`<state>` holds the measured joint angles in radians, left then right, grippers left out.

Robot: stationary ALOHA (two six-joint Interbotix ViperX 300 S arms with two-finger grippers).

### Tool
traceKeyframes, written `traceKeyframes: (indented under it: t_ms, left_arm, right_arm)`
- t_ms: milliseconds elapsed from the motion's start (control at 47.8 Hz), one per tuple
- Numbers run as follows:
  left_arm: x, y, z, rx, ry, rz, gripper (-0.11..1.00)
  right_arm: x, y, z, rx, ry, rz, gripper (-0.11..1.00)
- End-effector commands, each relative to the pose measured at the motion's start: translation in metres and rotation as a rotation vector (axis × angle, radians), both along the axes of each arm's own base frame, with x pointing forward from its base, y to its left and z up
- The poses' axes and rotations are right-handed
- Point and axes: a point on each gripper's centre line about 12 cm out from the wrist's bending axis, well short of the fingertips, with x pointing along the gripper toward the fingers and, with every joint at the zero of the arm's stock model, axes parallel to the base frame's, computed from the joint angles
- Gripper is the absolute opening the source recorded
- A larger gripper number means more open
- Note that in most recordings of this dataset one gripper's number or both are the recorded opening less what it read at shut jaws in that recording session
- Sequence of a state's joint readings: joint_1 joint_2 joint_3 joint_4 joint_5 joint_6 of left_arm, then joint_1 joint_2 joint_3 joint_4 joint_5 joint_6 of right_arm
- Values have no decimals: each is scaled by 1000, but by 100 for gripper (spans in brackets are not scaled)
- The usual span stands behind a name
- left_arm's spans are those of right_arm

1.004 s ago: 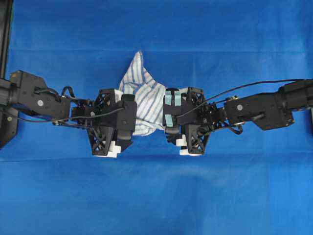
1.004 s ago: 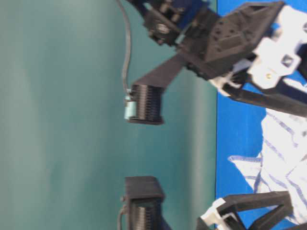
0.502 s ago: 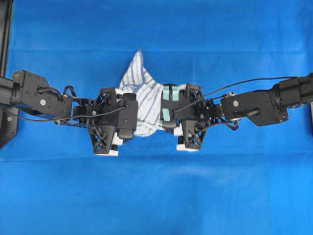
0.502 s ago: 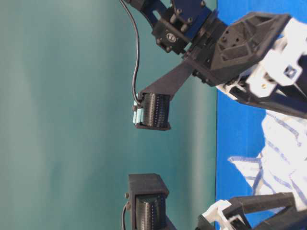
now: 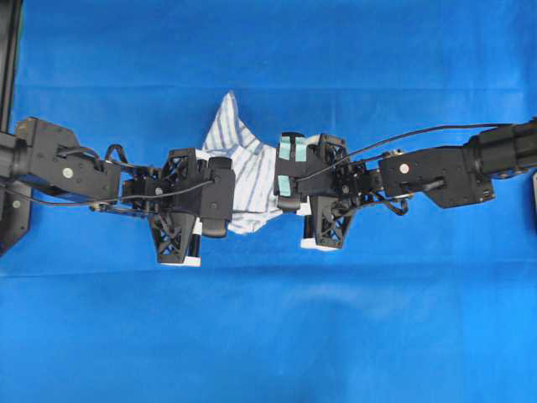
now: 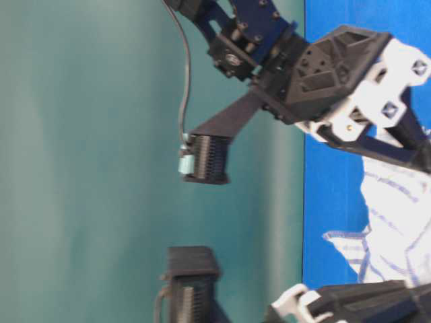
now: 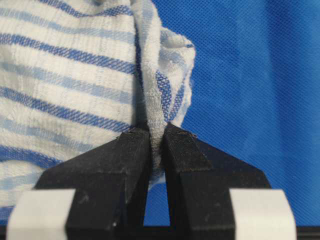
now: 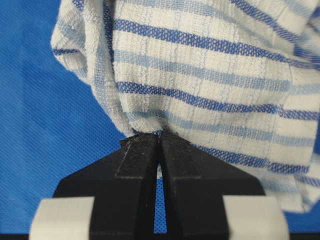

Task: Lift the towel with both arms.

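Observation:
The white, blue-striped towel [image 5: 243, 168] lies bunched on the blue table cloth between the two black arms. My left gripper [image 7: 156, 131] is shut on a fold of the towel [image 7: 75, 75], the cloth pinched between its wedge fingertips. My right gripper [image 8: 160, 136] is shut on the towel [image 8: 200, 65] at its opposite edge, tips pressed together on a small pinch of fabric. From overhead the left gripper [image 5: 220, 195] covers the towel's left side and the right gripper [image 5: 284, 186] its right side. The table-level view shows the towel [image 6: 397, 229] at the right edge.
The plain blue table cloth [image 5: 268, 336] covers the whole surface around both arms. A dark frame post [image 5: 8, 50] stands along the far left edge. A teal backdrop [image 6: 101, 161] fills the left of the table-level view.
Both grippers have closed from wide open onto the towel. The towel's edges have been drawn inward and bunched a little between them.

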<state>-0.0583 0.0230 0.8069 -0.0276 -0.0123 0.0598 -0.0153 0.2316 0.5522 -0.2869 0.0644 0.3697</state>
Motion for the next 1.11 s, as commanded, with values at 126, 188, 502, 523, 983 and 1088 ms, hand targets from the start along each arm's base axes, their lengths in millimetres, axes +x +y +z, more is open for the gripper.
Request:
traceKeyframes:
  t_ms: [126,188,502,523,983,1088]
  left_arm:
    - [3,-1,54,-11,-75,0,5]
    - [3,-1,73,-14,-90,0,5]
    - [-15,8,161,-11,-164,13,5]
    - [-18,9,166,-12,-170,17,5]
    - [-49,19,265,-16,-396,46,5]
    - [-50,19,279,-18,-408,46,5]
  right_arm:
    - [-1,-1,65,-8,-100,-20,2]
    - [-5,0,82,-8,-107,-32,2]
    - [-38,-2,173,-26,-160,-85,2]
    - [-40,-3,177,-27,-164,-88,2]
    - [-75,-7,278,-42,-332,-117,2]
    - [-79,-6,297,-43,-348,-122,2]
